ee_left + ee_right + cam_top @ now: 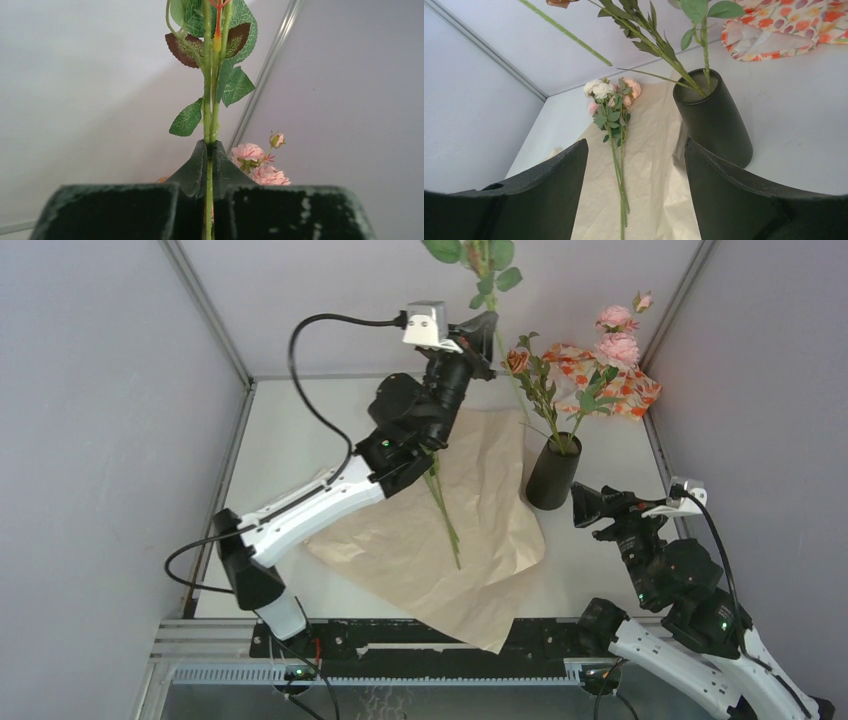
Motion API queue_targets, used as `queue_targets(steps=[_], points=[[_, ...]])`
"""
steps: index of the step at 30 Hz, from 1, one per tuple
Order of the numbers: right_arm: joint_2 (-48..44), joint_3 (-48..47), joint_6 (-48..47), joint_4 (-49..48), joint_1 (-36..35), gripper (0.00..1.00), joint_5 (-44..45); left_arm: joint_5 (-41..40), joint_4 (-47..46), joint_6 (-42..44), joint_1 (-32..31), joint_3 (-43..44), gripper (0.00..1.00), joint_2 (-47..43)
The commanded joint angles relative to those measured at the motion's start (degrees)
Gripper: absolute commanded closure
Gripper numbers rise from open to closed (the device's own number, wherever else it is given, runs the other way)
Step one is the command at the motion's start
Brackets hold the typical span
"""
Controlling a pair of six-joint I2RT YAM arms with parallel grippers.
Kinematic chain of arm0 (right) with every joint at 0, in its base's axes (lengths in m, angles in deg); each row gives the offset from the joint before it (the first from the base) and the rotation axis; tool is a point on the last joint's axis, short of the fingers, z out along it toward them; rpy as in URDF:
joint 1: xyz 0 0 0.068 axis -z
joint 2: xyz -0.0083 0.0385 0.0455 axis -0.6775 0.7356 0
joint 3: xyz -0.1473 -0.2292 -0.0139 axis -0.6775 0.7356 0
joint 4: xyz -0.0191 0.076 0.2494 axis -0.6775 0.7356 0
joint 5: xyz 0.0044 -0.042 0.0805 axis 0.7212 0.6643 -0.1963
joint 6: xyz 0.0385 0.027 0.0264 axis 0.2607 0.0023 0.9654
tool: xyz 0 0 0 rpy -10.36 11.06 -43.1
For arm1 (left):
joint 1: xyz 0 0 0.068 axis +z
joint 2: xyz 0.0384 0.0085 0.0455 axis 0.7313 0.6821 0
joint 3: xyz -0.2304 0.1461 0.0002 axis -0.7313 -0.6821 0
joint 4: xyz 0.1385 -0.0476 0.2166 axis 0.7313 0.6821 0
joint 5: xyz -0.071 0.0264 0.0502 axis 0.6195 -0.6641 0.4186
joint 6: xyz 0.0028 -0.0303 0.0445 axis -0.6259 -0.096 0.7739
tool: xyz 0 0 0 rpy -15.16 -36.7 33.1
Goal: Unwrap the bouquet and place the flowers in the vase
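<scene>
No readable text, labels, brands or numbers anywhere.

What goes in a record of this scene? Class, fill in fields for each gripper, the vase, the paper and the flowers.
left gripper: shut on a stem, raised above the table
right gripper: open, empty, facing the vase
vase: upright, some flowers already in it
paper: unwrapped, spread flat
loose bunch: lying on the paper
cloth: behind the vase
</scene>
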Motion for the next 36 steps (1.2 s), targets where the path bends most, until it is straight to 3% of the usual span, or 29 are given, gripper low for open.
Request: queue_targets(steps=[1, 18, 36], points=[[-1.00, 0.06, 0.55, 0.19, -0.24, 0.20, 2.47, 2.50, -4.37, 1.69, -0.37, 8.40, 1.00, 5.30], [-2.13, 0.06, -0.86, -0.32, -0.28, 0.19, 3.82, 4.61, -8.05, -8.07, -0.36, 12.96, 1.00, 16.97], [-3.49, 0.05, 0.08, 1.29, -0.30, 0.20, 4.85, 1.18, -5.65, -11.94, -0.41, 3.38, 1.00, 18.64]])
